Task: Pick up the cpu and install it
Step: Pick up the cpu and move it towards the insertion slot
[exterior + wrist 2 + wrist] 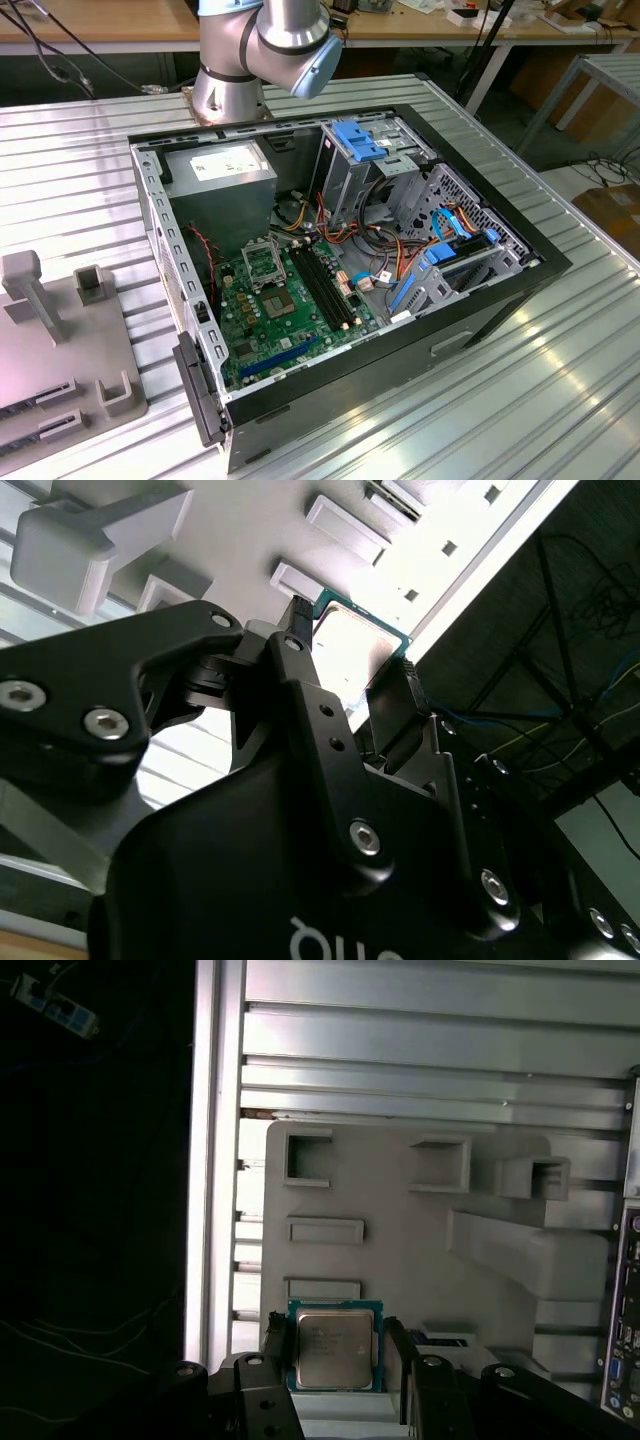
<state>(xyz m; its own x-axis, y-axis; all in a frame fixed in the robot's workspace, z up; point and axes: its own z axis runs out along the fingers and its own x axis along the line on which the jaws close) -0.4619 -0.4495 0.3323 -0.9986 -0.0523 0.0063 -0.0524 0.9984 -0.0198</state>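
The cpu [335,1345], a small square chip with a pale metal face and a green rim, sits between my two black fingers [272,1348] in both wrist views. My gripper [335,1352] is shut on it, one finger against each side, and holds it well above the grey fixture tray [400,1260]. In the second wrist view the cpu [358,645] shows its pale metal face between the fingertips of the gripper [350,665]. In the exterior view the open computer case [340,270] lies on the table, with the silver-framed socket [262,264] on its green motherboard [290,320].
The tray [60,350] lies at the exterior view's left, with raised blocks [30,295] and several recessed slots. The arm's base [230,90] stands behind the case. Cables and drive cages [400,200] crowd the case's right half. The ribbed table [480,400] ends beside the tray.
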